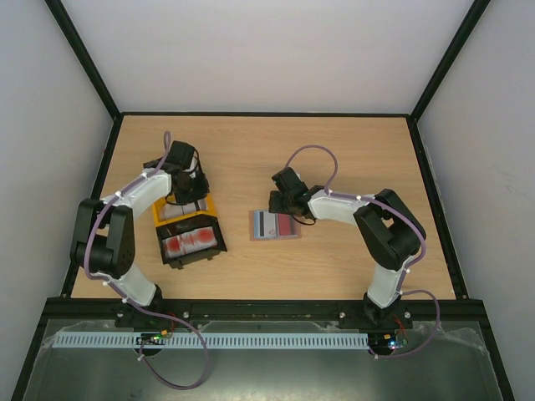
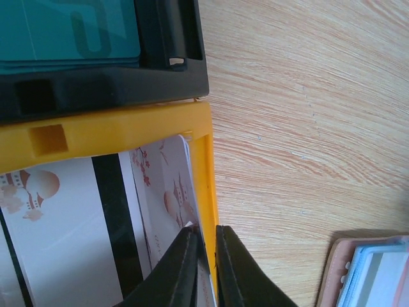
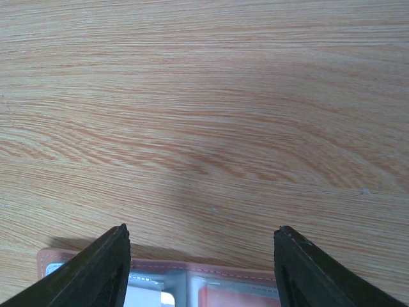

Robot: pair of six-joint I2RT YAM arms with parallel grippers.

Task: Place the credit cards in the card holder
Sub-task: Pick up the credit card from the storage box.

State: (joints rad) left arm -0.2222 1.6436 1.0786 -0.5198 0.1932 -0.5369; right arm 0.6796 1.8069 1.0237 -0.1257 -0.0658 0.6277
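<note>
The card holder (image 1: 276, 224) lies open on the table, its pinkish rim and clear slots also showing in the right wrist view (image 3: 192, 281) and the left wrist view (image 2: 374, 272). My right gripper (image 3: 201, 233) is open and empty, above the holder's far edge (image 1: 281, 203). My left gripper (image 2: 204, 231) is down in the yellow tray (image 2: 203, 166), at its corner (image 1: 182, 185). Its jaws stand almost together, with the edge of a pale blossom-print card (image 2: 163, 192) and the tray's wall between them. Another whitish card with a black stripe (image 2: 70, 217) lies beside it.
A black tray (image 2: 115, 86) holding a teal card (image 2: 64, 32) adjoins the yellow tray. In the top view a black tray (image 1: 219, 238) with a red-and-white card (image 1: 189, 242) sits at the near side of the yellow tray (image 1: 159, 219). Black frame rails edge the table.
</note>
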